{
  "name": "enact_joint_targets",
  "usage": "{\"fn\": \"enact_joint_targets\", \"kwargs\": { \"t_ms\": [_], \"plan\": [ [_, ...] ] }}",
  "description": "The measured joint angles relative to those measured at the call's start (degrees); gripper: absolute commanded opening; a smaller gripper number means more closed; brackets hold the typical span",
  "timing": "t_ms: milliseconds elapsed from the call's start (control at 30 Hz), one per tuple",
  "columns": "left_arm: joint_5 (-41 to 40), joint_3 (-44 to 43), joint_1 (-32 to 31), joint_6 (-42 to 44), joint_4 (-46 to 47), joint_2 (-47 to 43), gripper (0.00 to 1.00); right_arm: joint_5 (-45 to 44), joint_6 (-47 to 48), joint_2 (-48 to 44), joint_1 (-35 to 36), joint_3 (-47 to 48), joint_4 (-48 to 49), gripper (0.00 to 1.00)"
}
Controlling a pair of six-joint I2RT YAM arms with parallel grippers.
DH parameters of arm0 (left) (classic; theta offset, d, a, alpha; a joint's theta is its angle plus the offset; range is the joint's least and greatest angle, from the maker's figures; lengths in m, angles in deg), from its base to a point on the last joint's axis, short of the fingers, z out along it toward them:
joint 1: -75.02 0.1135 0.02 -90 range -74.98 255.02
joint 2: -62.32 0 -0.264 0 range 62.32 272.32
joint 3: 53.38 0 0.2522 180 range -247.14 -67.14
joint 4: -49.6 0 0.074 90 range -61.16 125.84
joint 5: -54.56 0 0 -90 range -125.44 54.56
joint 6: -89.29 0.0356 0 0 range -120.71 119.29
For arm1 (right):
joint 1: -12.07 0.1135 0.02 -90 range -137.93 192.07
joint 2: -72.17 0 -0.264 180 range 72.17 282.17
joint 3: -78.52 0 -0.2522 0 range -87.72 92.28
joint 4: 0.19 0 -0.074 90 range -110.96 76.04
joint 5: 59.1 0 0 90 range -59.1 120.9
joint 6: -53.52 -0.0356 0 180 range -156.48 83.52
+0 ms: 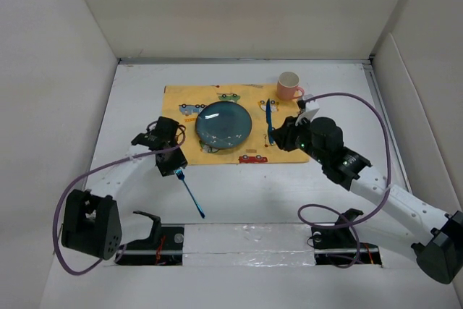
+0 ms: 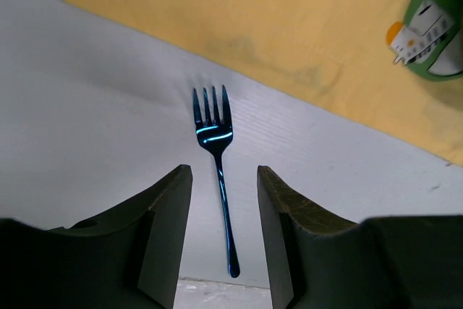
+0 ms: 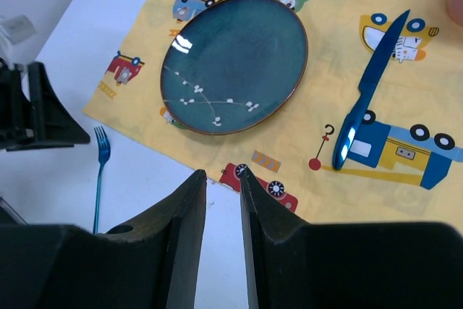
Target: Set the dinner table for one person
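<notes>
The white dinner table (image 1: 253,193) carries a yellow car-print placemat (image 1: 181,99). On the mat sit a teal plate (image 1: 224,124), a blue knife (image 1: 268,113) to its right and a pink mug (image 1: 289,86) at the far right corner. A blue fork (image 1: 189,193) lies on the bare table off the mat's near-left corner. My left gripper (image 1: 172,168) is open just above the fork (image 2: 217,142), whose handle runs between the fingers without touching them. My right gripper (image 1: 273,135) is slightly open and empty, over the mat's near edge (image 3: 318,106) beside the knife (image 3: 369,99) and the plate (image 3: 235,63).
White walls enclose the table on the left, back and right. A taped strip and both arm bases run along the near edge (image 1: 246,240). Purple cables loop from each arm. The left gripper (image 3: 36,113) and the fork (image 3: 99,179) show in the right wrist view.
</notes>
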Motion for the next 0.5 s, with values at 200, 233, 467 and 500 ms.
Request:
{"fn": "enact_joint_targets", "kwargs": {
  "t_ms": [200,233,467,500],
  "plan": [
    [-1.1,-0.5,-11.3,-6.3,-2.1,4.3,0.40,-0.2,0.0,-2.4,0.1,-0.4,0.1,0.32],
    [-1.6,-0.5,-11.3,-7.2,-2.4,3.9,0.40,-0.2,0.0,-2.8,0.2,-0.4,0.0,0.32],
    [-3.2,0.4,-11.2,-12.2,-2.8,2.9,0.36,-0.1,0.0,-4.0,0.2,-0.4,0.0,0.33],
    [-3.2,1.0,-11.2,-12.7,-2.7,2.9,0.36,-0.1,0.0,-4.1,0.3,-0.4,0.0,0.32]
  ]
}}
